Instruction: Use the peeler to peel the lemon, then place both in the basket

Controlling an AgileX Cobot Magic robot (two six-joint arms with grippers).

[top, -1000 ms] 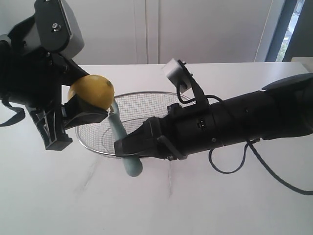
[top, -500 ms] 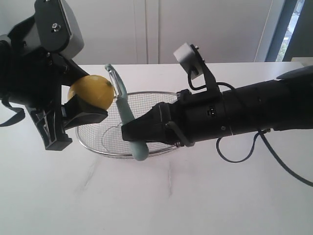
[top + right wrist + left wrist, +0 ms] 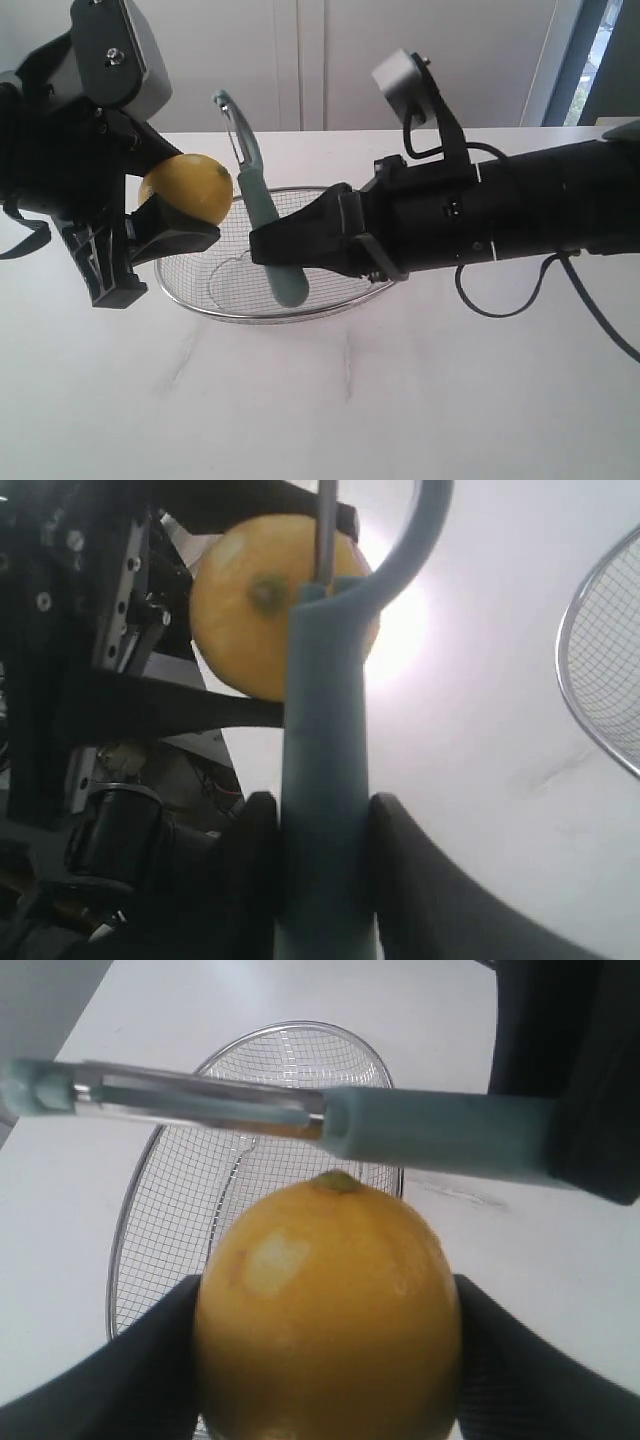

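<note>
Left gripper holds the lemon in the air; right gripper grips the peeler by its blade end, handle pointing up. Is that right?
Not quite. The right gripper grips the peeler by its handle, with the blade end pointing up, as the exterior view shows. The left gripper does hold the lemon in the air.

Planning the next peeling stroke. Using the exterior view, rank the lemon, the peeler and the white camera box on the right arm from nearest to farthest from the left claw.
1. lemon: gripped in the left claw itself.
2. peeler: just right of the lemon, blade end up.
3. white camera box: up on the right arm, well right of the peeler.
</note>
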